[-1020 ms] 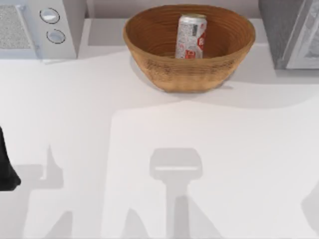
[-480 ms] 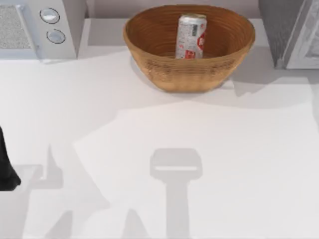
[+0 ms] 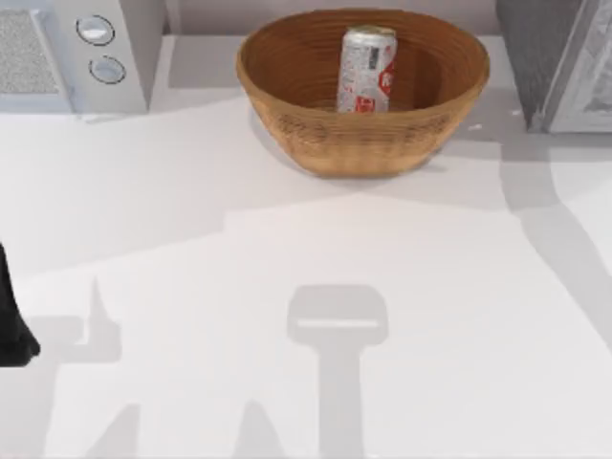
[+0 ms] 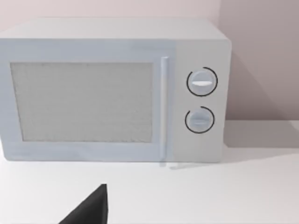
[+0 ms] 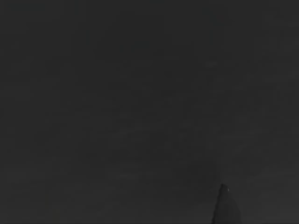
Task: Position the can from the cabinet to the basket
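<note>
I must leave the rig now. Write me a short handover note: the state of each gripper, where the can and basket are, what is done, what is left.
Left arm: parked at the table's left edge; a dark fingertip shows in its wrist view, facing the white microwave.
Right arm: its wrist view is dark.
Can: inside the basket, leaning on the ribbed inner wall, free of any gripper.
Basket: at the table's far middle, between the microwave and the grey cabinet.
Done: the can appears placed in the basket.
Left: probably nothing but confirming the arms are parked.
</note>
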